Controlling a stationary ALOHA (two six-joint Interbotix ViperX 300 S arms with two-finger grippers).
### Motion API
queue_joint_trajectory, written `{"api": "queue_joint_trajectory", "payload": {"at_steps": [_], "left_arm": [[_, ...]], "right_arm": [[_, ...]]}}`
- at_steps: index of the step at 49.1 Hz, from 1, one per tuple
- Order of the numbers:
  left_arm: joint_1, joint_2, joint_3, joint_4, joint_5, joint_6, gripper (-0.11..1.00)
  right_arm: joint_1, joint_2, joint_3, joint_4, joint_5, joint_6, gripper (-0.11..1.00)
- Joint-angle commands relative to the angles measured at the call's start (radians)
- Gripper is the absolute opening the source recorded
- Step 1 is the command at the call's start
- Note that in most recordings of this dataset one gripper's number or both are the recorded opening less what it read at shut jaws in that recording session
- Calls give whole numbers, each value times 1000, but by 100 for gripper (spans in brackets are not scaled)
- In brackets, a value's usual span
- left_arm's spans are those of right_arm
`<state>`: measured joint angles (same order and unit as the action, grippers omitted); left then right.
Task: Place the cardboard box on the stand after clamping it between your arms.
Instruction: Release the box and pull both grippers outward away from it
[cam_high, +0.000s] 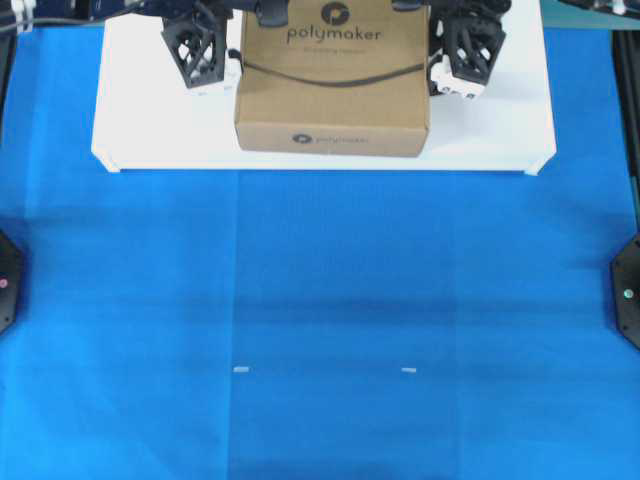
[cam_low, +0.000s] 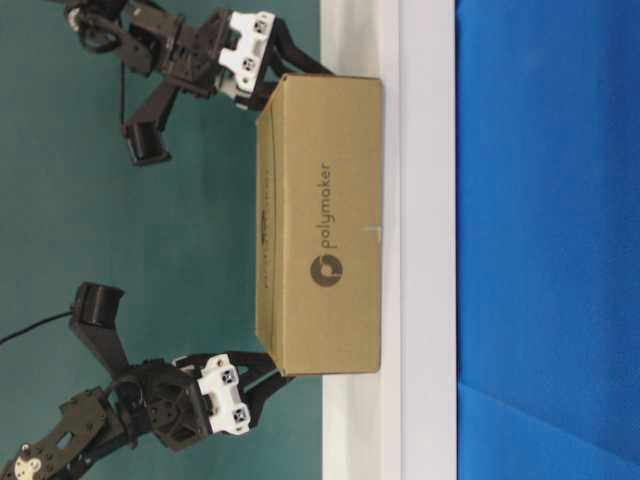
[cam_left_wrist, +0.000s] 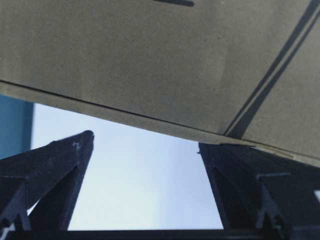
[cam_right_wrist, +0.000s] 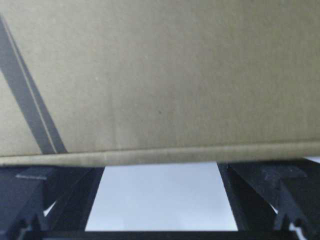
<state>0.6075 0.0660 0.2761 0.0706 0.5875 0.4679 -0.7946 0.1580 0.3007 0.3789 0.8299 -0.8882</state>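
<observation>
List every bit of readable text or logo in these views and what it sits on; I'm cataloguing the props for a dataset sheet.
"polymaker", with a round dark logo above it: top face of the cardboard box, overhead view.
"polymaker", beside a round dark logo: front side of the same box, clearest in the table-level view.
A smaller line under the top "polymaker": too blurred to read.
The stand, left gripper and right gripper: no readable text.
Wrist views: only dark lines on cardboard.

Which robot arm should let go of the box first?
Neither clearly. The box already sits on the stand, with the left gripper and right gripper flanking it evenly. Both seem equally placed to pull outward; the left looks marginally farther off.
</observation>
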Motion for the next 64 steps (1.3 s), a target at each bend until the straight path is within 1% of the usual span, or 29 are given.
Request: {"api": "queue_joint_trajectory", "payload": {"at_steps": [1,7,14,22,27,31,37,42,49,53,57,64], "left_arm": [[-34,-38,-3,-18,-32,-12,82],[-15,-51,11,-18,-29,-12,82],[15,-74,12,-18,-5,-9,82],[72,-94,34,-15,25,-9,82],[75,-109,48,-15,48,-9,82],[75,-138,60,-17,64,-15,82],[63,-212,91,-17,60,-26,82],[32,-293,127,-17,54,-31,82],[-54,-420,209,-17,0,-54,82],[-114,-474,255,-17,-52,-89,82],[-175,-526,299,-18,-92,-150,82],[-268,-620,373,-18,-184,-301,82]], "right_arm": [[-9,-51,2,26,-8,2,98],[-31,-69,25,34,-25,-18,98],[-58,-84,51,41,-26,-18,98],[-100,-129,109,37,-34,-14,98],[-118,-176,141,43,-52,-2,98],[-114,-230,163,61,-72,14,98],[-110,-328,207,121,-84,35,98],[-100,-422,261,161,-107,41,98],[-57,-571,359,199,-166,49,98],[-20,-646,410,222,-207,63,98],[26,-723,456,242,-245,91,98],[147,-853,525,250,-321,169,98]]}}
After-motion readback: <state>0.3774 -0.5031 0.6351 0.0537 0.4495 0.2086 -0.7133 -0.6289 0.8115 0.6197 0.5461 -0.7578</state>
